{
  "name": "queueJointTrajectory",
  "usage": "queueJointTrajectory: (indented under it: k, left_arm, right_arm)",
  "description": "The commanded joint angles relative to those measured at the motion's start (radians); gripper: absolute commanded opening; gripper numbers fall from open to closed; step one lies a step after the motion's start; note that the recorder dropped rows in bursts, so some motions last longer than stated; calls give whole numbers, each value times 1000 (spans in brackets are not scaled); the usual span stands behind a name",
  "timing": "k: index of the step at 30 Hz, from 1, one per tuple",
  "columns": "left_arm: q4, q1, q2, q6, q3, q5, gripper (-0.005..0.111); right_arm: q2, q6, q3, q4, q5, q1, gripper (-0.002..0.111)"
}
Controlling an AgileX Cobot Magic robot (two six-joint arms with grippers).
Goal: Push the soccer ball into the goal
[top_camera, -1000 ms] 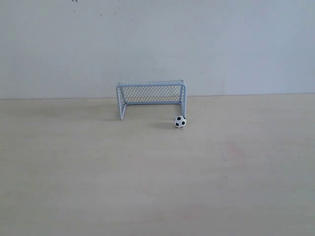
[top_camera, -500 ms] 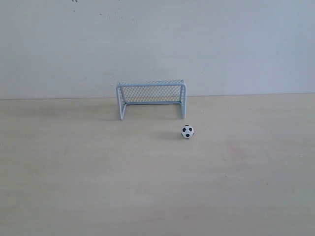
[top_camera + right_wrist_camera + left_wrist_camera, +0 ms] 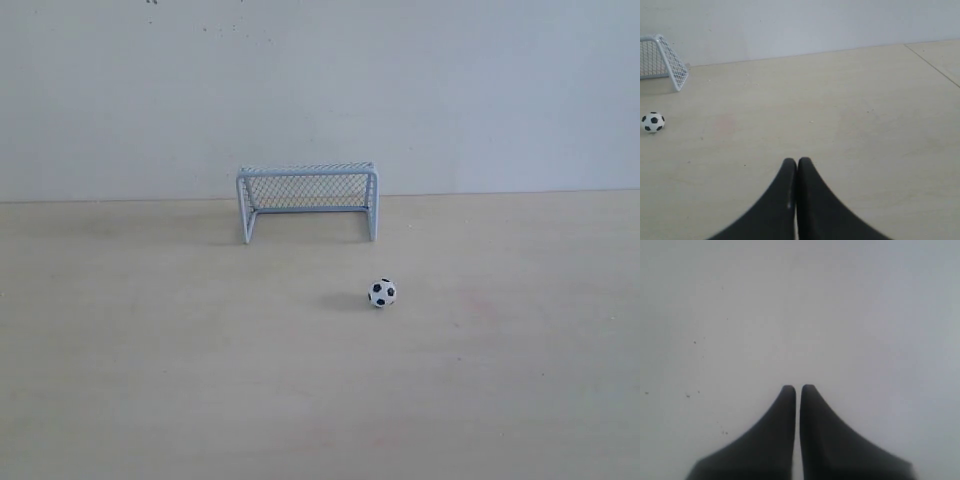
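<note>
The small black-and-white soccer ball (image 3: pixel 381 293) lies on the pale table, in front of the goal's right post and well clear of it. The goal (image 3: pixel 308 201), pale blue frame with mesh, stands at the back by the wall, its mouth facing the camera. In the right wrist view the soccer ball (image 3: pixel 652 122) and a corner of the goal (image 3: pixel 667 60) show far off to one side of my right gripper (image 3: pixel 797 161), which is shut and empty. My left gripper (image 3: pixel 798 388) is shut, empty, and faces only a blank white surface. Neither gripper shows in the exterior view.
A plain white wall (image 3: pixel 320 90) rises right behind the goal. The wooden tabletop (image 3: pixel 200 380) spreads wide in front of the ball. A seam or table edge (image 3: pixel 935 62) runs at the far corner in the right wrist view.
The ball has rolled away from the goal's right post, toward the camera and slightly right. Goal unmoved.
</note>
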Motion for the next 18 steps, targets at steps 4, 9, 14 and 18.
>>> queueJointTrajectory:
  k: [4,9,14,18]
  left_arm:
    - [-1,5,-140,-121,5,61,4]
    - [-1,30,-140,-387,13,167,4]
    - [-1,35,-140,-556,14,293,4]
    - [-1,35,-140,-746,32,395,4]
  right_arm:
    - [-5,-4,-1,-2,-5,-6,0]
    - [-5,-4,-1,-2,-5,-6,0]
    - [-5,-4,-1,0,-5,-6,0]
    - [-5,-4,-1,0,-5,-6,0]
